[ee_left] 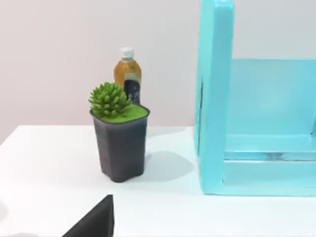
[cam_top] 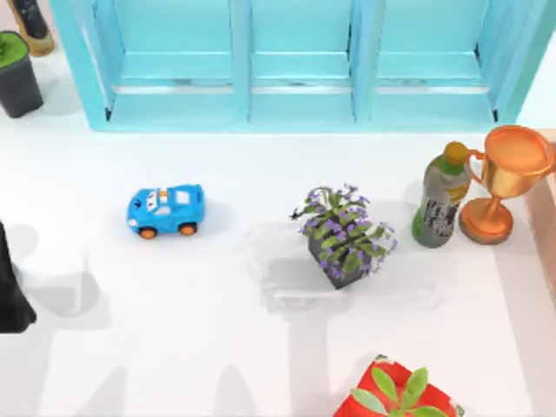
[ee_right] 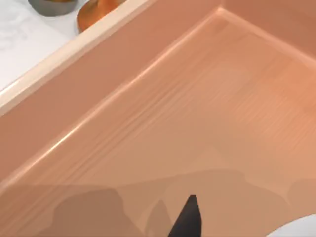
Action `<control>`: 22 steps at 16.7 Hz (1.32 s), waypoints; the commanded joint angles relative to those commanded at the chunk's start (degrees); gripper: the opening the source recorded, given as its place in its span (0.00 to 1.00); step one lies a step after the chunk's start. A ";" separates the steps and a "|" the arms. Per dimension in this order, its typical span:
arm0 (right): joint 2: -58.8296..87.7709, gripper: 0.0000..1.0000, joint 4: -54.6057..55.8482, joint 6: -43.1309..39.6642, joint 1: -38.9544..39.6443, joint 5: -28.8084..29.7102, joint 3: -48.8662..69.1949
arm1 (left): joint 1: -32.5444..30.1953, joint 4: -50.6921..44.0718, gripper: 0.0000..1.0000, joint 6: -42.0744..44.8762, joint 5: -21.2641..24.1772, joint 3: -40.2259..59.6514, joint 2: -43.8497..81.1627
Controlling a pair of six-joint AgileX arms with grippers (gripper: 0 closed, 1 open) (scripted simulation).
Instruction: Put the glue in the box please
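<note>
The wooden box (ee_right: pixel 98 74) sits at the table's right edge, seen in the top view as a narrow peach strip (cam_top: pixel 544 228) just beside the copper trophy (cam_top: pixel 504 178). The right gripper (ee_right: pixel 187 219) hangs over the box's bare floor, well inside its rim; whether it is apart or together cannot be told. A pale rounded shape (ee_right: pixel 302 228) at the corner of the right wrist view may be the glue, but too little of it shows to be sure.

Outside the box wall stands the trophy's base, and just beside the trophy a green drink bottle (cam_top: pixel 441 198). A pot of purple flowers (cam_top: pixel 343 239) stands mid-table and a blue toy car (cam_top: pixel 165 209) lies well apart to its left, with open white table (cam_top: pixel 217 347) between and in front of them. A turquoise shelf unit (cam_top: pixel 300 95) lines the far edge.

The left arm (cam_top: pixel 10 287) is parked at the left edge; its gripper (ee_left: pixel 94 222) faces a potted succulent (ee_left: pixel 119 133), and its state cannot be told.
</note>
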 joint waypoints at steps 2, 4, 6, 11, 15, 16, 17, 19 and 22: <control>-1.64 0.00 -1.12 -4.48 -1.42 -3.92 -1.68 | 0.00 0.00 1.00 0.00 0.00 0.00 0.00; -2.66 0.00 -1.35 -6.54 -2.13 -5.87 -2.31 | 0.00 0.00 1.00 0.00 0.00 0.00 0.00; -2.74 0.00 -1.35 -6.67 -2.18 -6.00 -2.34 | 0.00 0.00 1.00 0.00 0.00 0.00 0.00; -2.51 0.00 -0.48 -5.82 -1.33 -5.87 -2.78 | 0.00 0.00 1.00 0.00 0.00 0.00 0.00; -2.61 0.00 7.22 -0.50 1.00 -5.85 -5.33 | 0.00 0.00 1.00 0.00 0.00 0.00 0.00; -2.61 0.00 9.09 0.62 1.54 -5.84 -5.92 | 0.00 0.00 1.00 0.00 0.00 0.00 0.00; -2.62 0.00 10.61 1.74 2.08 -5.83 -6.52 | 0.00 0.00 1.00 0.00 0.00 0.00 0.00; -2.61 0.00 14.27 4.15 3.13 -5.79 -7.71 | 0.00 0.00 1.00 0.00 0.00 0.00 0.00; -2.56 0.00 19.73 7.62 4.70 -5.65 -9.54 | 0.00 0.00 1.00 0.00 0.00 0.00 0.00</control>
